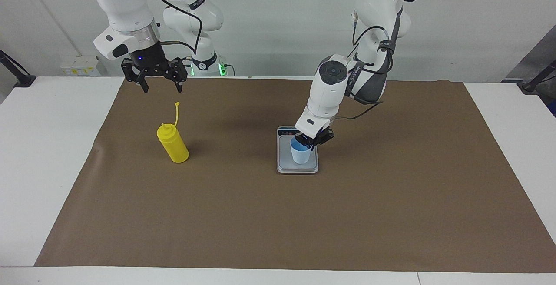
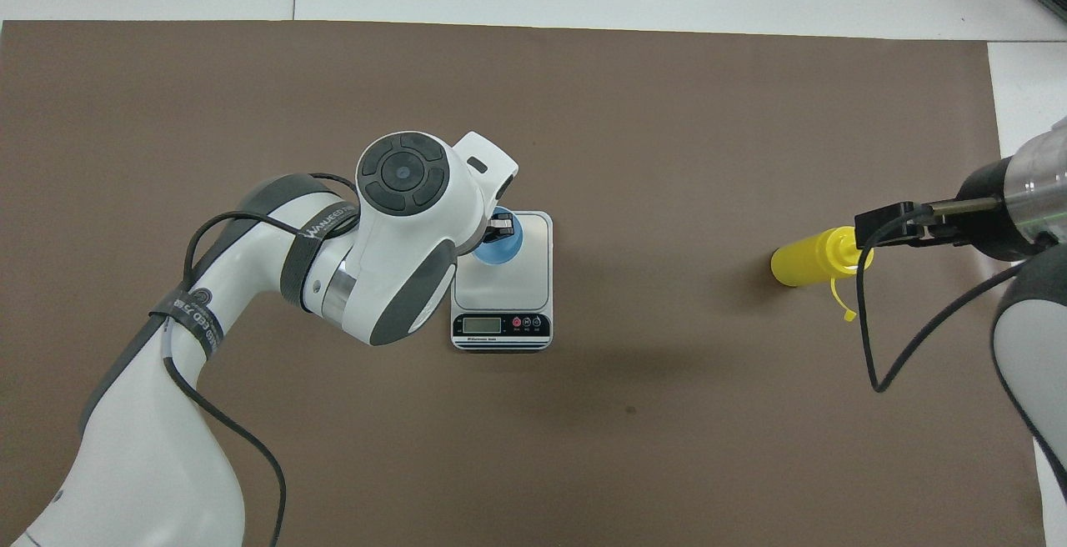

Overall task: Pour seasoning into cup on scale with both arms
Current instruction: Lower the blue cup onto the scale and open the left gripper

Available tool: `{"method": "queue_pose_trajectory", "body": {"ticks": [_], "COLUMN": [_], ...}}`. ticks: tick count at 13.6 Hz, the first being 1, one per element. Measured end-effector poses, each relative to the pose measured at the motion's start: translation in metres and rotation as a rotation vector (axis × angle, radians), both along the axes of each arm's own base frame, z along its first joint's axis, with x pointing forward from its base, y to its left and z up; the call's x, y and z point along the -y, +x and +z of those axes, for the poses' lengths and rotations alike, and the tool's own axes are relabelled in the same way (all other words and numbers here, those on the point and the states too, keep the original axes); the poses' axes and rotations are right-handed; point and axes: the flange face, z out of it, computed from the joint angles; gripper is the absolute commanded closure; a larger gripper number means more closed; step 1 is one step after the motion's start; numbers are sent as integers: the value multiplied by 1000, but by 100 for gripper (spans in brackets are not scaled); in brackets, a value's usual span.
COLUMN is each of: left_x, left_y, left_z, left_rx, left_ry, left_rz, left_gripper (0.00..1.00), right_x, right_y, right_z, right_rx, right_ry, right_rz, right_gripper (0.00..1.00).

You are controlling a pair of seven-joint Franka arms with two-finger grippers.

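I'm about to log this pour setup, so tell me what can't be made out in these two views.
- Scale display digits: too small in the overhead view; seen at too steep a slant in the facing view.
- Cup contents: left gripper partly covers its mouth.
- Yellow bottle nozzle: under the right gripper in the overhead view.

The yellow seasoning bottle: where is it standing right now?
The seasoning bottle stands upright on the brown mat toward the right arm's end of the table, apart from the scale, with the open right gripper above it.
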Motion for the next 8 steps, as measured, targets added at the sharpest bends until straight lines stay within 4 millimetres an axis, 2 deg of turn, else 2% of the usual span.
{"method": "queue_pose_trajectory", "body": {"ticks": [6, 7, 8], "left_x": [0, 0, 0], "left_y": [-2, -2, -2], "left_z": [-5, -5, -5], "left_rx": [-7, -7, -7], "left_ry": [5, 5, 5], "left_rz": [-2, -2, -2], "left_gripper": [100, 78, 37], "right_x": [3, 7, 10], "right_y": [0, 0, 1], "right_z": [0, 0, 0], "right_rx": [0, 0, 0], "right_ry": [0, 0, 0], "right_rz": [-5, -13, -18], "right_gripper": [0, 0, 0]}}
